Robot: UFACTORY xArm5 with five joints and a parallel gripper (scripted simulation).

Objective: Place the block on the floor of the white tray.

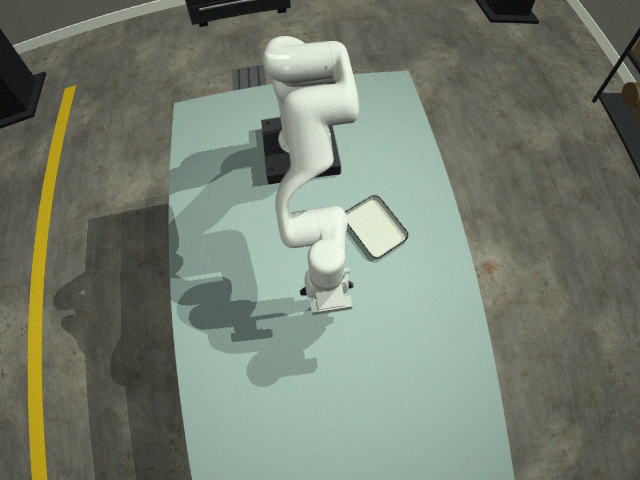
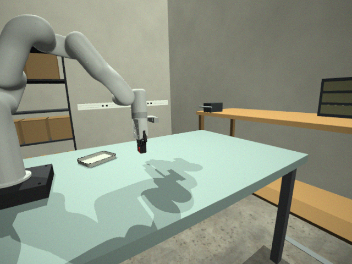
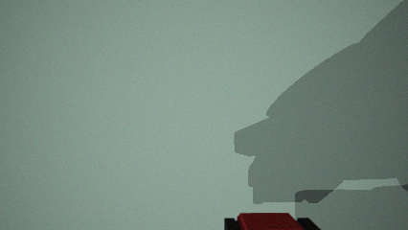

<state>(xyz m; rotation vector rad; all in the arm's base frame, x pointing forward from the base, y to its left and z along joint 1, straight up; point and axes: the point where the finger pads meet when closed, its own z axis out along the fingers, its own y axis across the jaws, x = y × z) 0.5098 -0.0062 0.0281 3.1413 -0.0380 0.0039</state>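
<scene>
The red block (image 2: 139,149) (image 3: 267,221) is held between the black fingertips; only a small red part of it shows in the exterior view, and its top edge shows at the bottom of the wrist view. My gripper (image 2: 141,148) (image 3: 270,224) is shut on the block and holds it above the table, pointing down. In the top view the arm's wrist hides the fingers and block. The white tray (image 1: 404,235) (image 2: 93,165) has a dark rim and lies on the table, nearer the robot base than the gripper. Its pale floor is bare.
The pale green table (image 1: 413,361) (image 2: 241,153) carries the robot's black base plate (image 1: 279,173) (image 2: 31,191). The arm casts broad shadows over the table. A wooden bench (image 2: 270,116) and a shelf rack with boxes (image 2: 59,127) stand beyond the table.
</scene>
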